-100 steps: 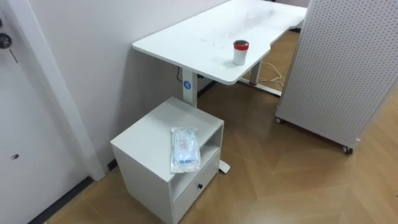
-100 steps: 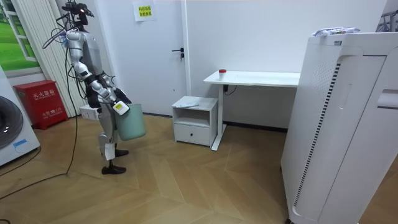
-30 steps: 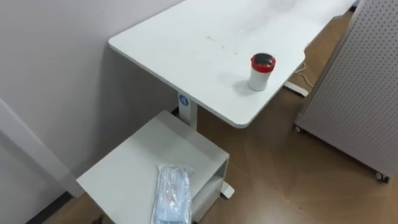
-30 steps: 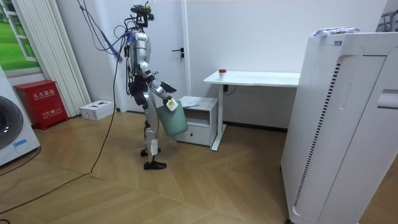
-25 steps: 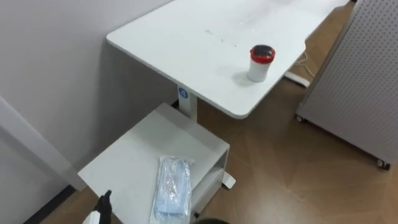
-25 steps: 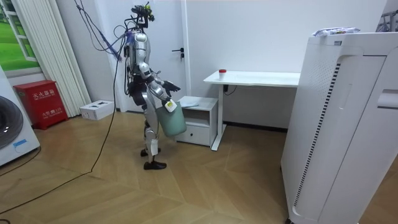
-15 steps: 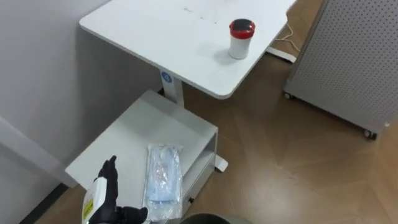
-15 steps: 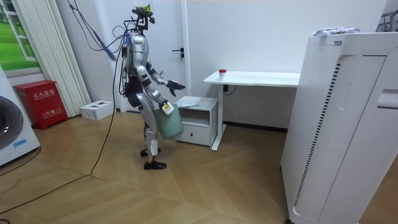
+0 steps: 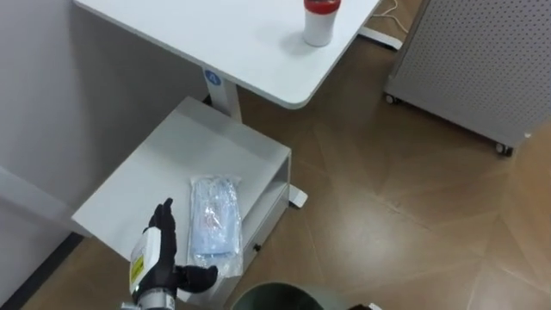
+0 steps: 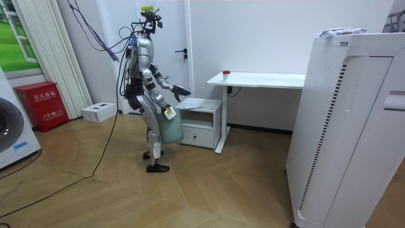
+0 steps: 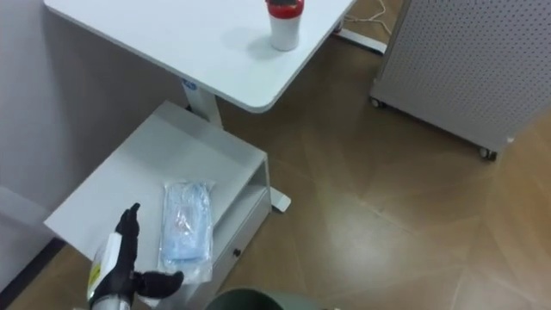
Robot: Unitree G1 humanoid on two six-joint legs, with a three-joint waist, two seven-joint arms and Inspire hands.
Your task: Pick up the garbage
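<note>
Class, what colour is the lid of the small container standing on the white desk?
The lid is red; clearest in the left eye view.

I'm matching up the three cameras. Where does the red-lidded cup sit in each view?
Left eye view: red-lidded cup at the top edge, right of centre, on the white desk.
Right eye view: top edge, around centre.
Room view: tiny, mid-picture, at the desk's end nearest the robot.
Shared landmark: the white cabinet beside the desk.

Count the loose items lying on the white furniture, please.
3: a clear packet on the low cabinet, near the left hand, a red-lidded cup on the desk, and a packet on top of the tall white unit. The cabinet's shelf may hide more.
</note>
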